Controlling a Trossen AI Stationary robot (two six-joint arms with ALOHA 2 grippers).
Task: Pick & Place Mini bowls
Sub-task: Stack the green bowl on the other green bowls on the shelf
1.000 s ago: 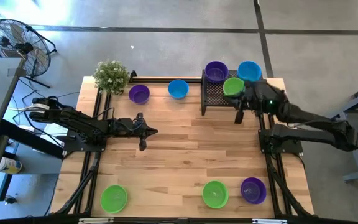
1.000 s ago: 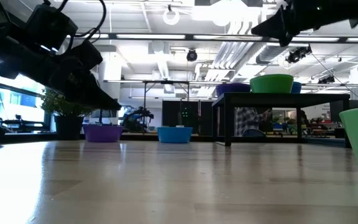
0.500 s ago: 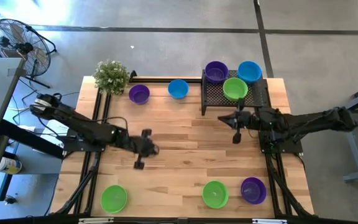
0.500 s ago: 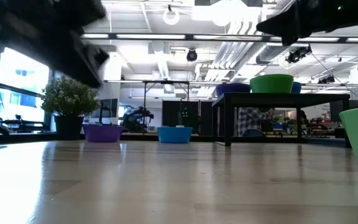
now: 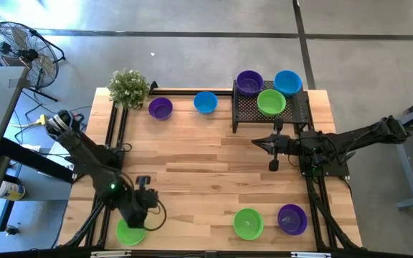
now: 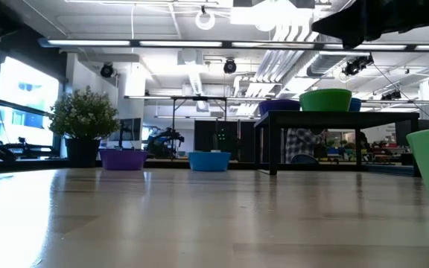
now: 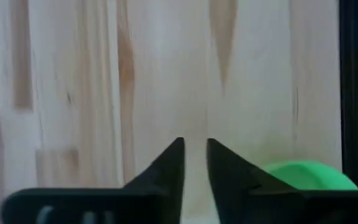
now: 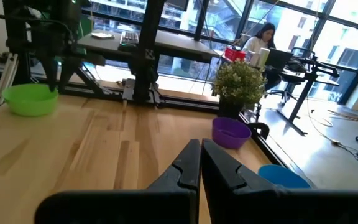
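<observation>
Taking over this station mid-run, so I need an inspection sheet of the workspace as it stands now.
Surface: wooden table, bare in the middle.
Job's things: three bowls on the black mesh tray: purple, blue, green. On the table: purple, blue, green, green, purple.
Clutter: potted plant.
Grippers: left gripper above the near-left green bowl, slightly open; right gripper shut, empty.
Cables: along the left arm.
Surroundings: floor fan; seated person.

Pale striped wooden table (image 5: 206, 165), black mesh tray (image 5: 292, 109) carrying purple bowl (image 5: 249, 82), blue bowl (image 5: 287, 82) and green bowl (image 5: 271, 102), leafy green plant (image 5: 128, 87), dark arms, grey floor (image 5: 192, 50).
</observation>
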